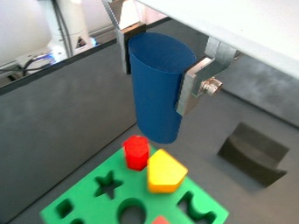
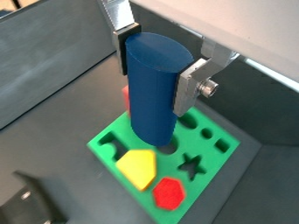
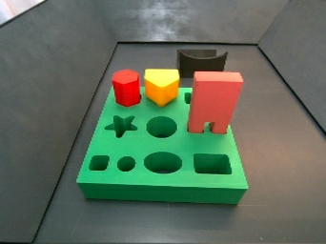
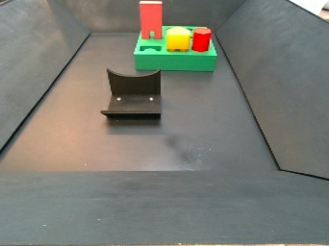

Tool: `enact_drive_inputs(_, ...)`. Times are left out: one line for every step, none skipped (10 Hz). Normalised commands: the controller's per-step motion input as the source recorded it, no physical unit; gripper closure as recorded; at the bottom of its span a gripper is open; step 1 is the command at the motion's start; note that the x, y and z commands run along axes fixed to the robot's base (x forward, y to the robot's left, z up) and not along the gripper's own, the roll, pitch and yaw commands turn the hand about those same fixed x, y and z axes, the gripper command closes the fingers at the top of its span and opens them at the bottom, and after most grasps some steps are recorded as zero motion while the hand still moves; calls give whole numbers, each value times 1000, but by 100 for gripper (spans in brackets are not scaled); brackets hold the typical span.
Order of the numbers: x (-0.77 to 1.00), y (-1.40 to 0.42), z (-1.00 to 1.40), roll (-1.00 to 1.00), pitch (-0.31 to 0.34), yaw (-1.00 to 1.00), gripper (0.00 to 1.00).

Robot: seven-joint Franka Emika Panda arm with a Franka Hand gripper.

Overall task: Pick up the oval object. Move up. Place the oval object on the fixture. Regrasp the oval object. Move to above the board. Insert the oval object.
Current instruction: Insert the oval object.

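Fingers (image 1: 193,87) of the gripper (image 1: 160,74) pinching the oval object (image 1: 158,87) from two sides, flat silver plates pressed against its dark-blue flanks in both wrist views. Held high over the tray and out of both side views, gripper and peg alike.

Long axis of the oval object upright, running straight down from the fingers, with most of its length hanging free below them. Lower end clear of everything, hovering over the board (image 2: 111,140) near the red hexagonal peg (image 1: 136,150) and the yellow peg (image 1: 166,171) – not yet in any hole.

Probably the stage above the board, just short of insertion. Oval hole (image 3: 162,162) open in the row farthest from the seated pegs; the coming descent likely hinges on setting the peg's lower end square over it and turning its oval to match.

Farther off, on the dark floor, the fixture (image 4: 131,93) – well apart from the board, nothing resting on it.

By count: one oval object, one red hexagonal peg, one yellow peg, one pink block (image 3: 216,100), one fixture, one board.
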Motion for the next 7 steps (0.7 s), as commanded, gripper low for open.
enact_drive_inputs(6,23,0,0,0,0,100)
enact_drive_inputs(0,-220,-154,-36,-56,0,100)
enact_drive_inputs(-406,-509,-503,-121,-243,17,100)
enact_drive_inputs(0,-654,-511,-90,-179,171,100)
enact_drive_inputs(0,-703,-571,-59,-180,37,100)
enact_drive_inputs(109,-526,-574,-106,-141,17,100)
enact_drive_inputs(260,-446,-634,-110,-110,29,100)
